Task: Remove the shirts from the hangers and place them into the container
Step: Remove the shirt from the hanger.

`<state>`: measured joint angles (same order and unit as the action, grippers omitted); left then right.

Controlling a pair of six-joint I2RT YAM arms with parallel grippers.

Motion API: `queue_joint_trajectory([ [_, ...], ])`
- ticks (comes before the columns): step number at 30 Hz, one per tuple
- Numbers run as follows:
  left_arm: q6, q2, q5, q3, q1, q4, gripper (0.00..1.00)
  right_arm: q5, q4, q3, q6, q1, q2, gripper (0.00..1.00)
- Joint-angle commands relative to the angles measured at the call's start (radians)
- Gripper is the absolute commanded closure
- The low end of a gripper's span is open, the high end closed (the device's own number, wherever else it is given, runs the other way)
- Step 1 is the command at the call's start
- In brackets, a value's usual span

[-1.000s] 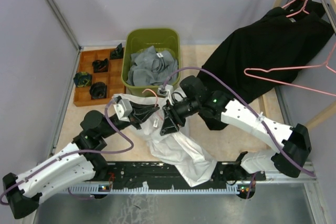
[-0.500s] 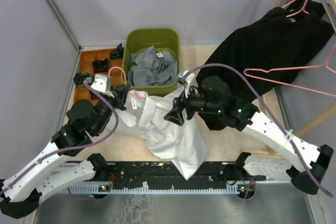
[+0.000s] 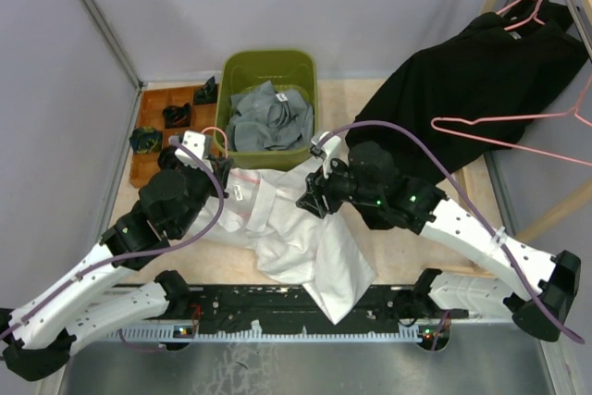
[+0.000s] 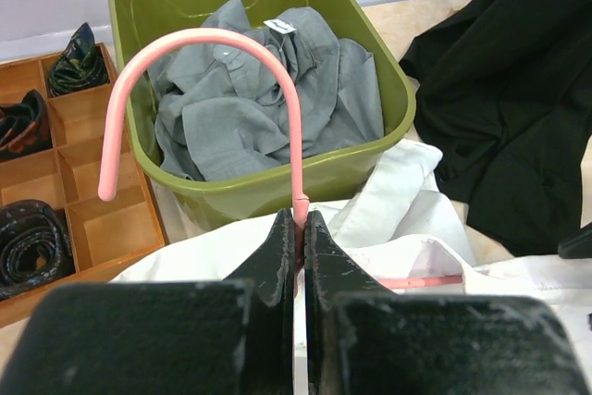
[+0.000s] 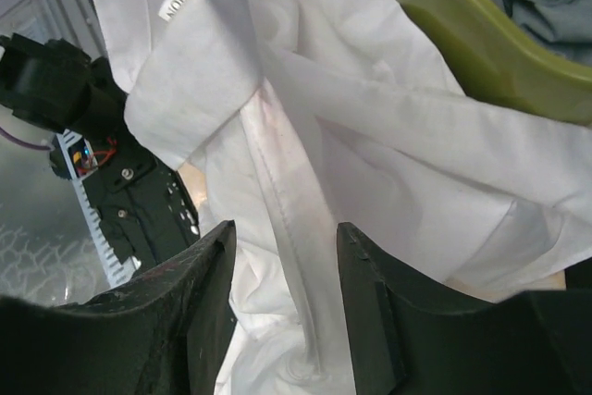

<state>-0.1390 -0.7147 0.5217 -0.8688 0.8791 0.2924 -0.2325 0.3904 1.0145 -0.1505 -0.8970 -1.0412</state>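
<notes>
Left claw (image 4: pixel 298 228) clenched on pink hanger (image 4: pixel 199 37) neck, just in front of container (image 4: pixel 277 182) holding grey shirt (image 4: pixel 268 99). Right claw (image 5: pixel 282 307) released, jaws apart over white shirt (image 5: pixel 370 154) on table (image 3: pixel 347 104).

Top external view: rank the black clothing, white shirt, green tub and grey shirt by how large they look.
1. black clothing
2. white shirt, partly covered
3. green tub
4. grey shirt, crumpled inside the tub
</notes>
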Motion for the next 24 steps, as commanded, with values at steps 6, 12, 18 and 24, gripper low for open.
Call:
queue_joint_trajectory([
  [6, -0.006, 0.008, -0.064, -0.003, -0.002, -0.016, 1.00, 0.010, 0.016, 0.032, 0.017, -0.011, -0.024, 0.54],
  [12, -0.010, 0.001, -0.078, -0.001, -0.003, -0.066, 1.00, 0.056, 0.057, 0.040, 0.024, -0.011, -0.046, 0.70],
  [18, 0.046, -0.005, -0.101, -0.003, -0.003, -0.051, 1.00, 0.051, 0.081, 0.055, 0.016, -0.012, -0.047, 0.90],
  [24, 0.153, -0.011, -0.195, 0.003, -0.003, -0.003, 1.00, 0.072, 0.100, 0.076, -0.017, -0.012, -0.048, 0.94],
])
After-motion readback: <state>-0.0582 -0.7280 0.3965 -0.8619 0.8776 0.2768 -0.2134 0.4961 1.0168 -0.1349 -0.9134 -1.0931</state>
